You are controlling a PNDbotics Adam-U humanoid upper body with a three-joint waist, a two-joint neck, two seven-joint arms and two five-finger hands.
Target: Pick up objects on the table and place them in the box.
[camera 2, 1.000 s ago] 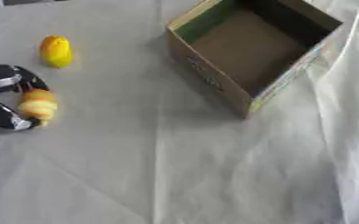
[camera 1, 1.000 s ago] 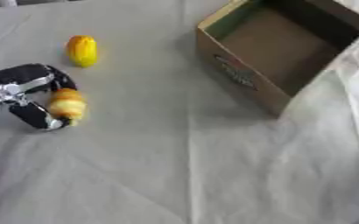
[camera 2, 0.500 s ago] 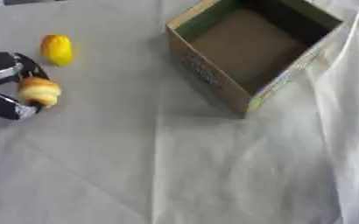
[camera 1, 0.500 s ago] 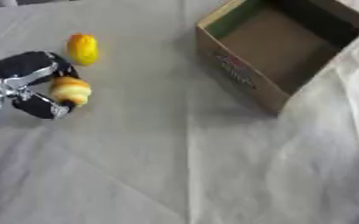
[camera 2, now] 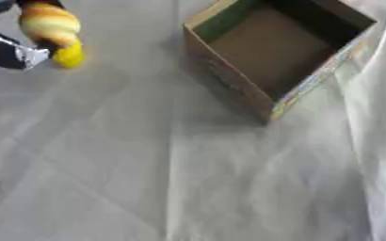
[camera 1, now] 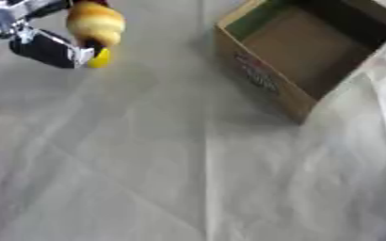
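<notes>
A rounded orange-and-cream banded object [camera 1: 96, 22] sits clamped between the curled fingers of the left hand [camera 1: 44, 44], raised above the grey cloth [camera 1: 180, 179]. Just below the fingers shows a small yellow object [camera 2: 68, 55], possibly lying on the cloth, though blur hides contact. The open cardboard box [camera 1: 266, 77] stands well apart, to the fingers' right.

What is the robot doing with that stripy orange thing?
The robot's left hand holds a stripy orange and cream toy up near the top left of the view. A small yellow thing peeks out just below it, partly hidden. The open cardboard box sits on the grey cloth to the right, and nothing shows inside it. So the toy is picked up but not yet in the box. The right hand is out of sight.
</notes>
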